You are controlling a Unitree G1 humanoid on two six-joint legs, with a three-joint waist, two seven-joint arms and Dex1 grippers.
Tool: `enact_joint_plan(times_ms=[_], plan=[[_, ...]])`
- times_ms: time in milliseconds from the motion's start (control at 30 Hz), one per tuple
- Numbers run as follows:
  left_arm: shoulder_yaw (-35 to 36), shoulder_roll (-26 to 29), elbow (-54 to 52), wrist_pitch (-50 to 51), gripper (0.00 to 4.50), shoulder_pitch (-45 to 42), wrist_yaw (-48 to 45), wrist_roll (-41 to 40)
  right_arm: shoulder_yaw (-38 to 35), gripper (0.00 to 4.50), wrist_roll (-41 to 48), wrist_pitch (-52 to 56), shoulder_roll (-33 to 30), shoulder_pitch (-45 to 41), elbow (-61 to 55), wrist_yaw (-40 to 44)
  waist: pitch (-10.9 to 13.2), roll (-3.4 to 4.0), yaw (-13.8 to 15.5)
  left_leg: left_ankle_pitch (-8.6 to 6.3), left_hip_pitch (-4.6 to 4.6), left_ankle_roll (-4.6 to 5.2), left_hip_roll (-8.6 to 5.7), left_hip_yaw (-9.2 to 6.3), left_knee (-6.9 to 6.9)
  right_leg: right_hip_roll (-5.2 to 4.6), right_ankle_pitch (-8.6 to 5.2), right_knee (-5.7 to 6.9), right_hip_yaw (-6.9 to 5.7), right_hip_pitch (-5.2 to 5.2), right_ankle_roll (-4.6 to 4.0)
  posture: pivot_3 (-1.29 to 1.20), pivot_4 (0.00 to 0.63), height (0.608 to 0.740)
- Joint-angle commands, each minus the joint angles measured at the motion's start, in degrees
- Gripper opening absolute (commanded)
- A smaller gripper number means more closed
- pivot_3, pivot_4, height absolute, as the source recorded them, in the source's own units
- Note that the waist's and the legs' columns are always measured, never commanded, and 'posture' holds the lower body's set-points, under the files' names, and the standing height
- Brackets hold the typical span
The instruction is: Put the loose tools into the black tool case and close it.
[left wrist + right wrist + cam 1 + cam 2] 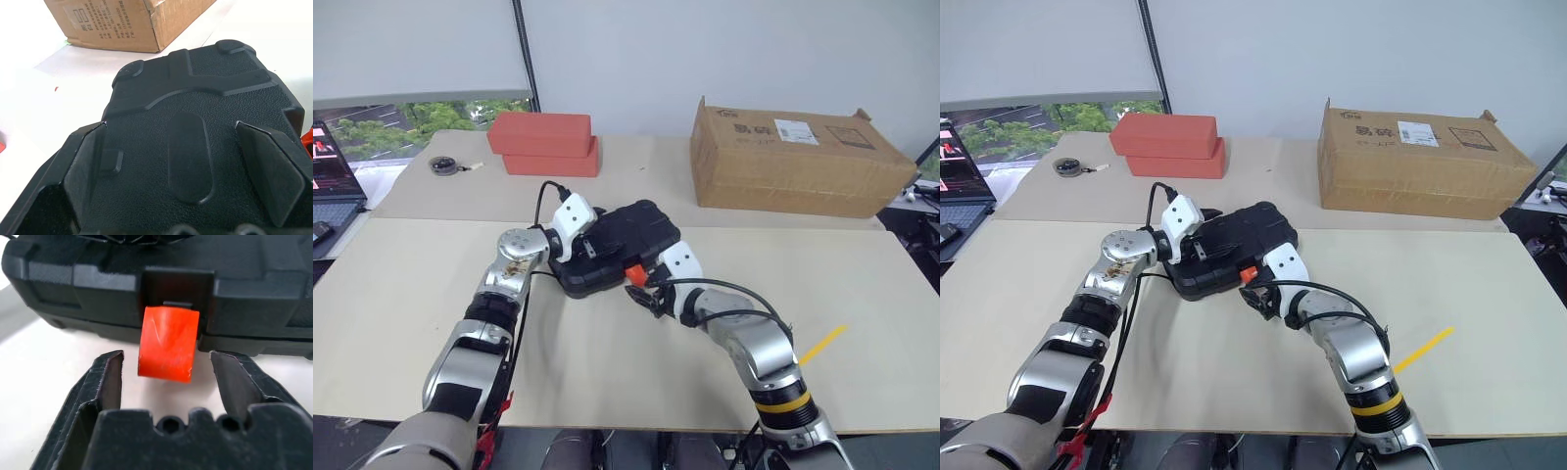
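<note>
The black tool case (641, 230) lies near the middle of the table with its ribbed lid (195, 117) up. No loose tools are in view. My left gripper (590, 247) rests over the near-left part of the lid, open, its fingers (83, 166) spread across the lid's top. My right gripper (643, 291) is at the case's front edge, open. The small orange latch (168, 343) hangs between its two fingers (105, 382), with a gap on each side. The latch tab sticks out from the case (254, 289) towards me.
Two stacked red boxes (544, 143) sit at the back left and a big cardboard box (793, 157) at the back right. A small dark round disc (443, 164) lies far left, near a laptop (331, 168). A yellow strip (823, 344) lies on the table at the right.
</note>
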Motion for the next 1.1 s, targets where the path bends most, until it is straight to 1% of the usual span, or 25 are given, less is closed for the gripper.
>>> enact_joint_plan(times_ms=[33,67,100,233,333,500,600,667,700,733,800,967,1033,1067,1100], plan=[[-2.2,-0.4,2.6,2.0,4.50,2.0,0.2,3.0,0.1,1.84,-0.9,-2.6,-0.2,-1.4,-1.7,-0.8,0.0,0.00,0.0,0.00,0.00,0.00,0.00,0.00,0.00,0.00,0.00,0.00,0.00,0.00,0.00,0.00,0.150,0.712],[-2.2,-0.4,2.6,2.0,4.50,2.1,0.2,3.0,0.1,1.46,-1.2,-3.7,-0.1,-1.5,-1.6,-1.1,0.0,0.00,0.0,0.00,0.00,0.00,0.00,-0.01,-0.01,0.00,0.00,-0.01,-0.01,0.00,0.00,0.00,0.150,0.712],[-2.1,-0.4,2.6,2.0,4.50,2.2,0.3,2.9,0.1,1.20,-1.5,-4.5,0.0,-1.4,-1.7,-1.4,0.0,0.00,0.0,0.00,0.00,0.00,0.00,-0.02,-0.01,0.00,0.00,0.00,-0.01,0.00,0.00,0.00,0.150,0.712],[-2.1,-0.5,2.3,2.3,4.50,2.6,0.3,2.7,0.4,1.17,-3.2,-11.2,0.4,-0.4,-1.2,-2.9,0.0,0.00,0.0,0.00,-0.02,-0.01,0.01,-0.02,-0.01,-0.01,0.00,0.00,-0.02,0.00,0.01,0.00,0.150,0.712],[-2.1,-0.6,2.2,2.3,4.50,2.9,0.4,2.7,0.2,1.17,-3.5,-15.6,2.7,0.0,0.3,-4.3,0.0,0.00,0.1,0.00,-0.05,-0.01,0.01,-0.04,-0.02,-0.01,0.00,-0.06,-0.06,-0.05,0.01,0.00,0.150,0.712],[-2.1,-0.8,1.8,2.7,4.50,2.9,0.4,2.6,1.8,1.17,-4.8,-15.9,3.5,-0.5,3.8,-3.9,0.0,0.00,-0.1,0.00,-0.09,-0.01,0.02,-0.03,-0.02,0.00,0.01,-0.05,-0.05,-0.01,0.03,0.00,0.150,0.712],[-2.1,-0.8,1.5,2.8,4.50,3.1,0.4,2.5,1.8,1.17,-4.0,-13.6,4.2,-1.3,4.7,-3.1,0.0,0.00,-0.4,0.00,-0.06,-0.02,0.06,-0.05,-0.02,-0.01,0.01,-0.05,-0.06,-0.02,0.03,0.00,0.150,0.712],[-2.1,-0.9,1.5,2.8,4.50,3.1,0.4,2.5,1.8,2.18,-4.3,-12.8,3.9,-0.9,4.1,-3.0,0.0,0.00,-0.5,0.00,-0.06,-0.02,0.08,-0.06,-0.03,-0.03,0.01,-0.06,-0.06,-0.03,0.03,0.00,0.150,0.712],[-2.1,-0.9,1.5,2.9,4.50,3.2,0.4,2.5,1.8,2.52,-4.5,-12.6,3.7,-0.8,3.8,-3.1,0.0,0.00,-0.6,0.00,-0.06,-0.03,0.09,-0.07,-0.03,-0.05,0.01,-0.06,-0.05,-0.05,0.03,0.00,0.150,0.712],[-2.0,-0.9,1.5,2.9,4.50,3.2,0.5,2.5,1.8,2.77,-4.6,-11.8,3.2,-0.5,3.5,-2.9,0.0,0.00,-0.6,0.00,-0.05,-0.03,0.09,-0.07,-0.03,-0.06,0.01,-0.06,-0.05,-0.06,0.03,0.00,0.150,0.712],[-2.0,-1.0,1.5,2.9,4.50,3.3,0.5,2.5,1.7,3.44,-4.3,-10.0,1.8,0.2,2.1,-2.0,0.0,0.00,-0.5,0.00,-0.03,-0.03,0.09,-0.12,-0.05,-0.07,0.00,-0.09,-0.06,-0.07,0.02,0.00,0.150,0.712],[-1.9,-1.1,1.8,2.8,4.50,3.3,0.7,2.6,0.5,3.44,-2.8,-4.7,-1.2,2.5,-3.9,-0.6,0.0,0.01,0.0,-0.05,-0.07,0.04,0.05,-0.13,-0.08,-0.09,0.00,-0.30,-0.10,-0.06,0.02,0.00,0.150,0.712],[-1.8,-1.2,1.9,2.7,4.50,3.3,0.8,2.6,0.1,2.90,-1.9,-2.4,-1.6,3.7,-7.0,-0.5,0.0,0.01,0.0,-0.06,-0.09,0.06,0.05,-0.15,-0.15,-0.11,0.01,-0.50,-0.10,-0.03,0.04,0.00,0.150,0.712],[-1.8,-1.2,2.0,2.6,4.50,3.3,0.8,2.6,0.1,2.72,-1.8,-1.8,-1.5,3.9,-7.7,-0.5,0.0,0.02,0.0,-0.07,-0.09,0.07,0.06,-0.14,-0.15,-0.10,0.02,-0.53,-0.10,-0.03,0.05,0.00,0.150,0.712],[-1.8,-1.3,2.1,2.6,4.50,3.3,0.9,2.7,0.1,2.40,-1.8,-1.5,-1.3,3.6,-7.8,-0.7,0.0,0.02,0.1,-0.07,-0.10,0.07,0.06,-0.15,-0.18,-0.11,0.02,-0.56,-0.11,-0.03,0.05,0.00,0.150,0.712]])
